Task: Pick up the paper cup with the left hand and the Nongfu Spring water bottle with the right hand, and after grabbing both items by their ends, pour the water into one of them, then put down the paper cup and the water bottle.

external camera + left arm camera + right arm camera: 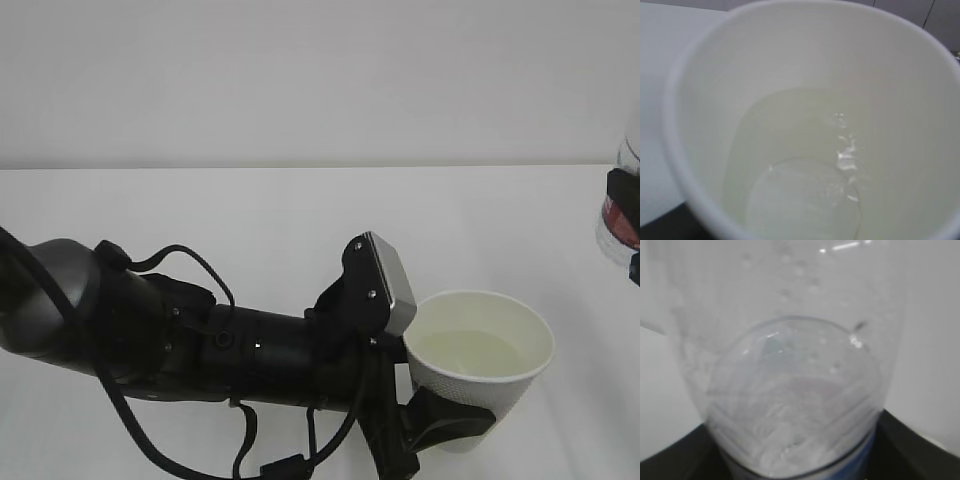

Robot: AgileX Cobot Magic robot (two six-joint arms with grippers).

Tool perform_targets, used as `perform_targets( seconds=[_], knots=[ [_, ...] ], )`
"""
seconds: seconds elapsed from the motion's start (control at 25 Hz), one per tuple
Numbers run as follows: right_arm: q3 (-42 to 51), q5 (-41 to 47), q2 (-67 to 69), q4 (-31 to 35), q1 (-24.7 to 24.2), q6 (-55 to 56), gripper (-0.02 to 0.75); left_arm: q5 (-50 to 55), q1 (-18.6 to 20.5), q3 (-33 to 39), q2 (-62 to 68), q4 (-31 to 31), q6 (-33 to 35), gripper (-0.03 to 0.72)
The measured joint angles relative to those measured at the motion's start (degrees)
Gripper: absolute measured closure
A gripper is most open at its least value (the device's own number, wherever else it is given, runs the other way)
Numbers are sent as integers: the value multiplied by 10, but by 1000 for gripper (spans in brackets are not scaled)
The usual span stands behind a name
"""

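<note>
Gripping paper cup [478, 352] in left end effector [440, 415], upright.

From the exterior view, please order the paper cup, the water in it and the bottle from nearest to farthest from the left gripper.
1. Paper cup: held in the left gripper, which clamps its lower wall.
2. Water: inside the cup, just above the gripper.
3. Bottle: far off at the right edge, held by the right gripper.
</note>
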Motion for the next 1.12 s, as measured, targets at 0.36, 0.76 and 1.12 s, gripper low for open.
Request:
perform_targets(
  seconds=[0.36,0.76,1.12],
  knots=[
    [0,-10,77,4,0,70,252,0,0,0,0,0,0,199],
    [23,-121,160,9,0,120,252,0,0,0,0,0,0,199],
    [80,-288,275,54,0,124,252,5,0,0,0,0,0,199]
  ],
)
